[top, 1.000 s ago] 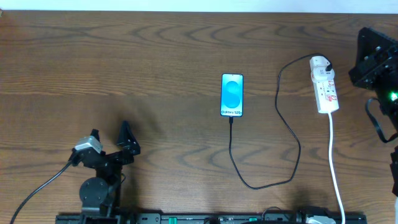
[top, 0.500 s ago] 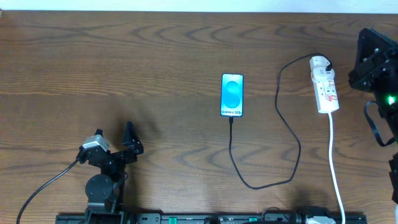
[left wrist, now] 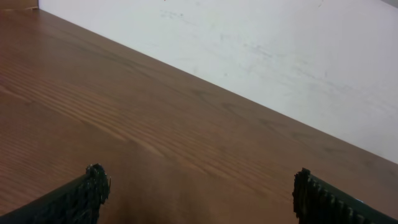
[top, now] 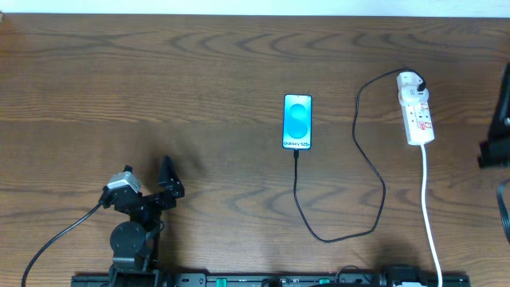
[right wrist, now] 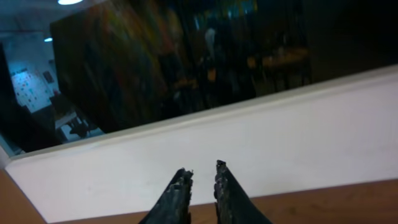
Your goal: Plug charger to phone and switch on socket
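The black right robot arm has pulled back almost off the right edge of the brown wooden table; the black left gripper has come down slightly.

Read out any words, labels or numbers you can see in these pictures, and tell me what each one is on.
"Galaxy S25", followed by a last character too blurred to tell: on the phone, at its near end.
Small red marks on the socket: too small to read.
Both wrist views: no readable text.
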